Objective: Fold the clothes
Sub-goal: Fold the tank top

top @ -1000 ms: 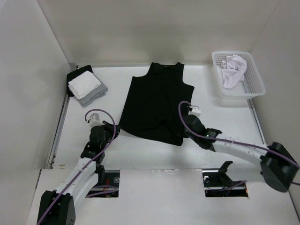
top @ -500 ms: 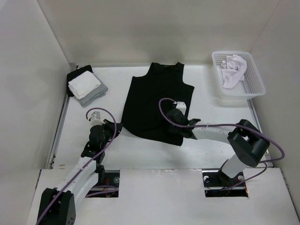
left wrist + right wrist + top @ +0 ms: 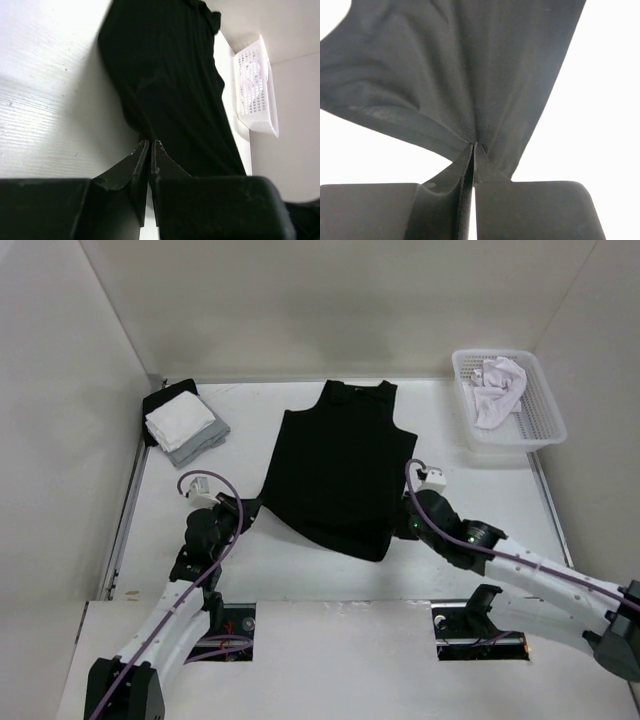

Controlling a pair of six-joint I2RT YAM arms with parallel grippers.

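Holding a white garment [image 3: 497,387], the basket [image 3: 541,429] stood far right, cloth stack [image 3: 183,425] far left; left gripper [image 3: 249,510] and right gripper [image 3: 403,527] each pinched the near hem of the tank top [image 3: 340,470].

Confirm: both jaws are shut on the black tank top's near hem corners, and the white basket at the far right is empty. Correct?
Not empty: the top external view shows a crumpled white garment lying in the white basket. The rest holds: both jaws are shut on the black tank top's near hem corners.
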